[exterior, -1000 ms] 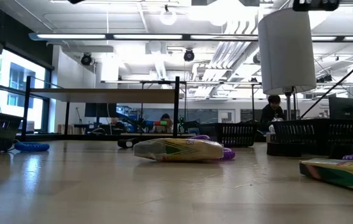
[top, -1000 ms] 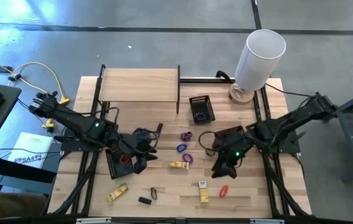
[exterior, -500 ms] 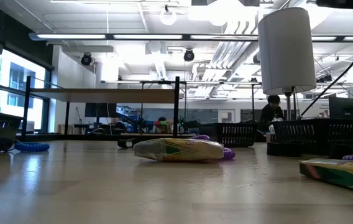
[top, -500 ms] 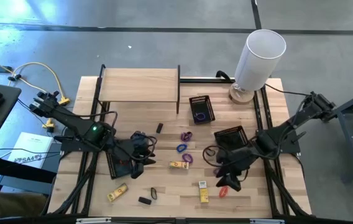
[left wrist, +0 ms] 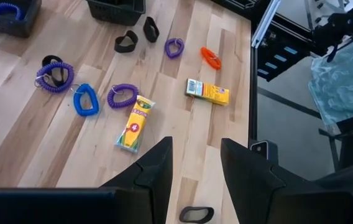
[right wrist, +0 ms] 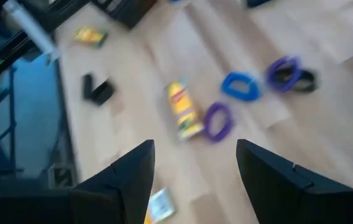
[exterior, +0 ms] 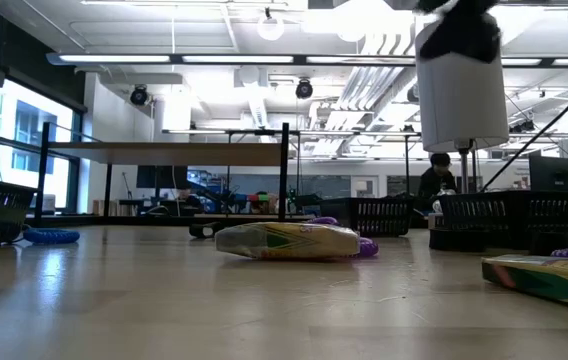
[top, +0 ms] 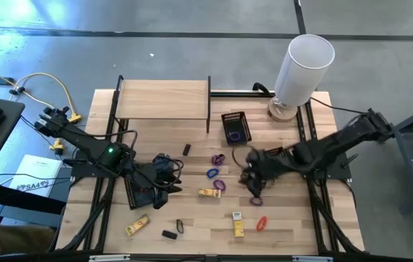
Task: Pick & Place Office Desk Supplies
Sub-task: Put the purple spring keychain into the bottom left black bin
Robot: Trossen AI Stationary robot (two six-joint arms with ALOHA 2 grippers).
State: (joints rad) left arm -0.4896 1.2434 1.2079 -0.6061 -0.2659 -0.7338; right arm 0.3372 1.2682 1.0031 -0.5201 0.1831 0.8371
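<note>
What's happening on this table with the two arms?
Two robot arms are sorting small office supplies scattered over a wooden table. The right gripper hangs open and empty above the middle, near the purple loop. The left gripper waits over a black mesh tray with nothing between its fingers. A yellow packet and red loop lie loose.

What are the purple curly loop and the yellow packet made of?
The purple loop looks like springy plastic: it is coiled and glossy. The yellow packet seems printed, glossy with crinkled ends; I can't tell which material it is.
</note>
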